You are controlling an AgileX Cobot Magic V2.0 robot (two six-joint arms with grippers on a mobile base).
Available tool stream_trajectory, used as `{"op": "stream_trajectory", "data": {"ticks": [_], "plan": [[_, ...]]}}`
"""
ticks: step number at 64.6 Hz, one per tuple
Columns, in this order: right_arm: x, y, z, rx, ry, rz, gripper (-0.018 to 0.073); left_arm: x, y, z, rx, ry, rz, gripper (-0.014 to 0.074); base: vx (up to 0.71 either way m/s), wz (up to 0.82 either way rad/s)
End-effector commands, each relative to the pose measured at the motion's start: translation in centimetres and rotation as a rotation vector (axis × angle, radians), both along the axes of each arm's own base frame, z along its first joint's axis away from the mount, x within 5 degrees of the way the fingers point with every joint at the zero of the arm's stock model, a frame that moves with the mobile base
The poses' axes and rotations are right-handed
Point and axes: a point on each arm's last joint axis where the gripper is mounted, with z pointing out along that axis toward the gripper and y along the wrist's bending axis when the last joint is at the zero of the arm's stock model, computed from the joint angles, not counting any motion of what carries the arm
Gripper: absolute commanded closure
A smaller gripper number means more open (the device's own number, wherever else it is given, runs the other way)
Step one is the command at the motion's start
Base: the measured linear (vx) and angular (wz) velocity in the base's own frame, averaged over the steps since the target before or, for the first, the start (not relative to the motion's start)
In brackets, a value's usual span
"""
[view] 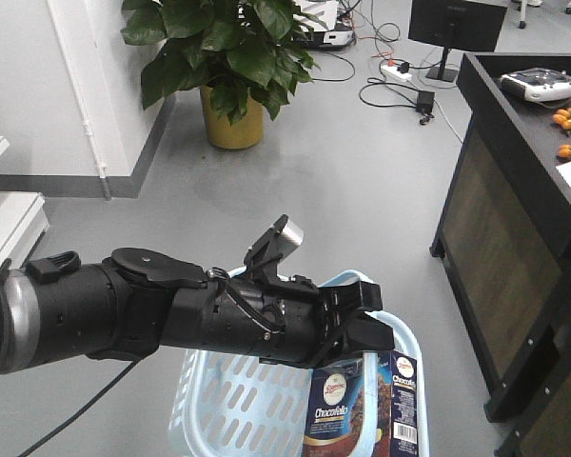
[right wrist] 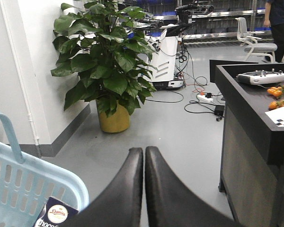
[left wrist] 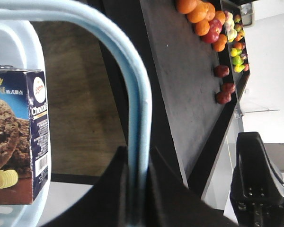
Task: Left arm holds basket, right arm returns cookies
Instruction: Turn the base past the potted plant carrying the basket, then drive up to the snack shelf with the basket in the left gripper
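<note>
Holding: left gripper (left wrist: 137,189) clamped on the handle (left wrist: 135,85) of the basket (view: 230,405); left arm (view: 152,314) stretches across above it.
Box location: cookies (view: 362,411) inside the basket, upright, at the end below the left gripper.
Right side: right gripper (right wrist: 144,184) fingers pressed together, nothing between them; basket and cookies sit to its lower left in the wrist view, not touching.
Surroundings: black counter (view: 514,133) with fruit (left wrist: 203,19) at right; potted plant (view: 230,57) by the wall.

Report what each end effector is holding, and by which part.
The left end effector grips the basket by its handle. The right end effector is shut and holds nothing.
</note>
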Motion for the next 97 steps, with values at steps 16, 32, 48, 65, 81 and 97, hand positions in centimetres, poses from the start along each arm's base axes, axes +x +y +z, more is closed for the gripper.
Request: {"op": "stream_trajectory", "data": {"ticks": [16,32,48,65,81,97], "plan": [[-0.09,0.08,0.63,-0.004,-0.084,0.010,0.0567,-0.46,-0.19,3.54,-0.134,-0.015,0.005,0.0603,0.24,0.06],[-0.09,0.08,0.63,-0.004,-0.084,0.010,0.0567,-0.46,-0.19,3.54,-0.134,-0.015,0.005,0.0603,0.23,0.06],[-0.09,0.08,0.63,-0.004,-0.084,0.010,0.0567,-0.46,-0.19,3.54,-0.134,-0.015,0.005,0.0603,0.25,0.23],[-0.09,0.08,0.63,-0.004,-0.084,0.010,0.0567,-0.46,-0.19,3.54,-0.134,-0.015,0.005,0.0603,0.26,0.44],[-0.09,0.08,0.63,-0.004,-0.084,0.010,0.0567,-0.46,-0.19,3.54,-0.134,-0.015,0.005,0.0603,0.25,0.45],[-0.09,0.08,0.63,-0.004,-0.084,0.010,0.0567,-0.46,-0.19,3.54,-0.134,-0.015,0.005,0.0603,0.24,0.45]]}}
